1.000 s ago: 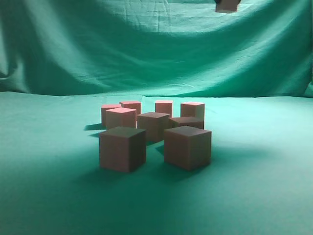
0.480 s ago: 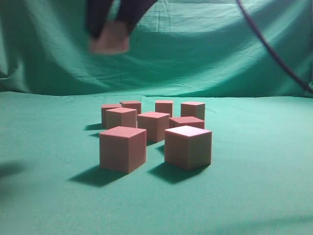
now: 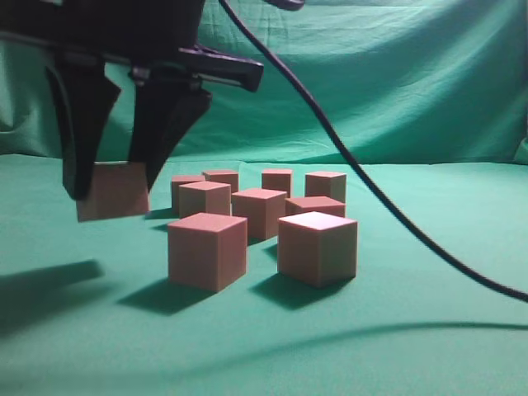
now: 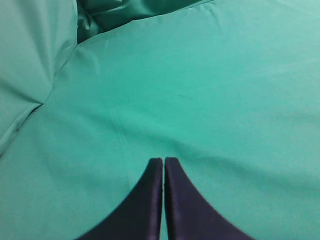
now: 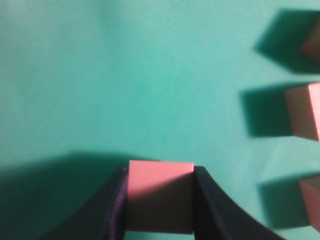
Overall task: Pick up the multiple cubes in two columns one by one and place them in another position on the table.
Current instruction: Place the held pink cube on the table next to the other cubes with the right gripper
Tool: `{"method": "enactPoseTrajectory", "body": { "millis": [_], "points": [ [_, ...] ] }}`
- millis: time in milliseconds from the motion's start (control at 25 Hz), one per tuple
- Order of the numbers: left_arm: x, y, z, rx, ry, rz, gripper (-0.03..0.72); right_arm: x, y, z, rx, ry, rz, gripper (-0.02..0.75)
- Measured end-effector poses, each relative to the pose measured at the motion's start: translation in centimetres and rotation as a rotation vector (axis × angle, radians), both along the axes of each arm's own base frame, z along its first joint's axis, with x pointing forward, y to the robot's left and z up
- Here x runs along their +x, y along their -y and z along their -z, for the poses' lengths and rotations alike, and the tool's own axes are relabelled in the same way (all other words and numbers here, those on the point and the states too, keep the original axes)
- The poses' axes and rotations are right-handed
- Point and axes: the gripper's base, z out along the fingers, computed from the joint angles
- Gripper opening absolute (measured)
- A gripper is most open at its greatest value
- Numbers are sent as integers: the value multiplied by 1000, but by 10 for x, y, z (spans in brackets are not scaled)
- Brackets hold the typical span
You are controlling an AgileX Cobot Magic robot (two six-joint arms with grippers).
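Several reddish-pink cubes stand in two columns on the teal table (image 3: 429, 330); the nearest two are one at front left (image 3: 206, 250) and one at front right (image 3: 318, 246). My right gripper (image 3: 110, 186) has reached across to the left of the group and is shut on one cube (image 3: 113, 202), which hangs a little above the cloth. From the right wrist, that cube (image 5: 160, 200) fills the gap of the right gripper (image 5: 160, 172), with the other cubes (image 5: 304, 116) at the right edge. My left gripper (image 4: 163, 161) is shut on nothing over bare cloth.
A black cable (image 3: 363, 177) trails from the right arm down across the table to the right edge. A draped green backdrop (image 3: 396, 82) closes the far side. Bare cloth lies to the left and front of the cubes, under the arm's shadow (image 3: 41, 289).
The right gripper with its cube has swung from the top right across to the left and come down beside the group. The cubes on the table have not moved.
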Motion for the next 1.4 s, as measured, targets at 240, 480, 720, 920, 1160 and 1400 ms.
{"method": "enactPoseTrajectory", "body": {
  "millis": [240,480,720,920,1160,1400],
  "points": [
    [0,0,0,0,0,0,0,2,0,14,-35,-28,47,260],
    [0,0,0,0,0,0,0,1,0,14,-42,-32,48,260],
    [0,0,0,0,0,0,0,1,0,13,-60,-18,-11,409],
    [0,0,0,0,0,0,0,7,-8,-17,-57,-3,-35,543],
    [0,0,0,0,0,0,0,14,-18,-96,41,74,-48,354],
    [0,0,0,0,0,0,0,-3,8,-219,315,284,-61,0]
  ]
}}
